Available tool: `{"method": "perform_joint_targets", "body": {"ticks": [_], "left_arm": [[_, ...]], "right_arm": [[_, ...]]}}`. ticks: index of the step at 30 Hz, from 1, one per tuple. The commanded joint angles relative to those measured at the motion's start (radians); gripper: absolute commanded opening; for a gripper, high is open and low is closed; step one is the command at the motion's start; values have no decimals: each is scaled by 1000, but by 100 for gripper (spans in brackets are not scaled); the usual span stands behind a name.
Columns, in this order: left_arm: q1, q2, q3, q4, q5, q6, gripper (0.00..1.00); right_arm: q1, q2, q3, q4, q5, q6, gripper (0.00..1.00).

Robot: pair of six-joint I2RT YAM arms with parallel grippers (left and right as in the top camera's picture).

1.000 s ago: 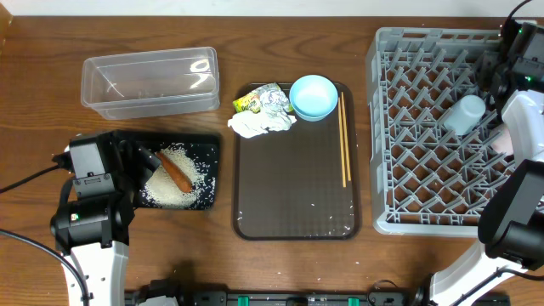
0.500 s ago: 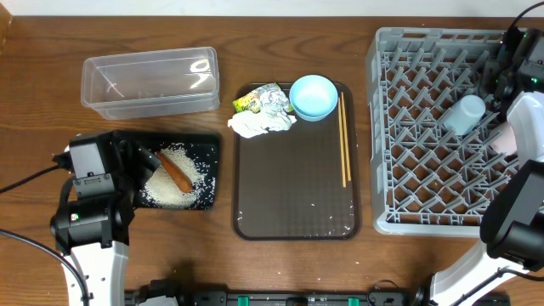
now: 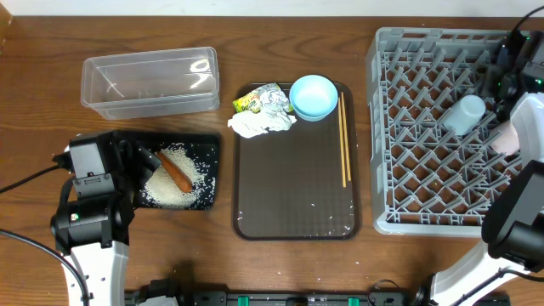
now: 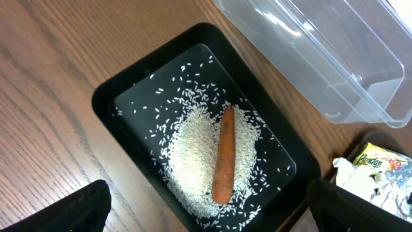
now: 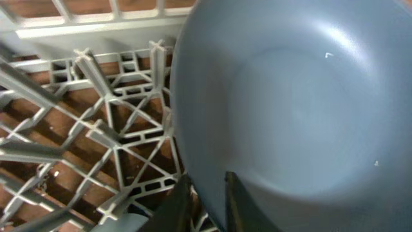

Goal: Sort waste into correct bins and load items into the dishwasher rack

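Observation:
The grey dishwasher rack [image 3: 425, 127] stands at the right with a pale cup [image 3: 466, 113] lying in it. My right gripper [image 3: 508, 75] is over the rack's far right side. In the right wrist view its fingers [image 5: 207, 200] are shut on the rim of the large dark blue bowl [image 5: 302, 96], just above the rack lattice [image 5: 96, 129]. My left gripper [image 4: 212, 212] is open and empty over the black tray [image 3: 208, 144], which holds white rice [image 4: 193, 148] and the orange carrot [image 4: 223, 154]. The wrapper [image 3: 257, 100], tissue [image 3: 255, 126], small light blue bowl [image 3: 313, 96] and chopsticks [image 3: 343, 140] lie on the brown serving tray [image 3: 293, 187].
The clear plastic tub [image 3: 149, 81] stands at the back left and also shows in the left wrist view [image 4: 322, 58]. A few rice grains lie on the brown tray's front part. The large bowl is hidden behind my right arm in the overhead view.
My right gripper has shifted slightly toward the rack's front edge. The left arm and the objects on the table have not moved.

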Motion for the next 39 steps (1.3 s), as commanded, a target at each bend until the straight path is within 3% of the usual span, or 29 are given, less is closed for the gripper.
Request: {"method": "perform_joint_targets", "body": {"ticks": [1, 20, 28, 35, 39], "left_arm": [[3, 2, 1, -1, -20, 13, 99], [3, 2, 1, -1, -20, 13, 99], [3, 2, 1, -1, -20, 13, 99], [3, 2, 1, -1, -20, 13, 99], [3, 2, 1, -1, -20, 13, 99]], "right_arm": [[-18, 12, 0, -11, 5, 9, 3], [-17, -60, 0, -9, -164, 29, 1], [-17, -164, 0, 98, -520, 213, 1], [-18, -216, 0, 154, -530, 303, 2], [-17, -198, 0, 81, -290, 192, 41]]}}
